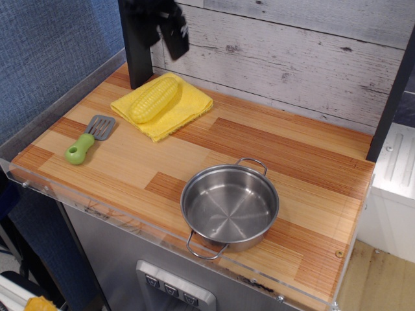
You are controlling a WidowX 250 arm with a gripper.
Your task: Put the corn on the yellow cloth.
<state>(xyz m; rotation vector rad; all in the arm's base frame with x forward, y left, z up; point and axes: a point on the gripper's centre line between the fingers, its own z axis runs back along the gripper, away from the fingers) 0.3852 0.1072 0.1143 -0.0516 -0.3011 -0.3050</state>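
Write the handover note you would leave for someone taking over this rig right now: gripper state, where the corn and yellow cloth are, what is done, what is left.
Gripper: raised high above the back left of the counter, blurred, nothing in it; open.
Corn: lying on its side on the yellow cloth, free of the gripper.
Yellow cloth: flat at the back left of the wooden counter.
Done: the corn is on the cloth, so the placement looks complete.
Left: probably nothing beyond moving the arm clear.
Also there, apart from the cloth: green-handled spatula near the left edge, steel pot near the front.
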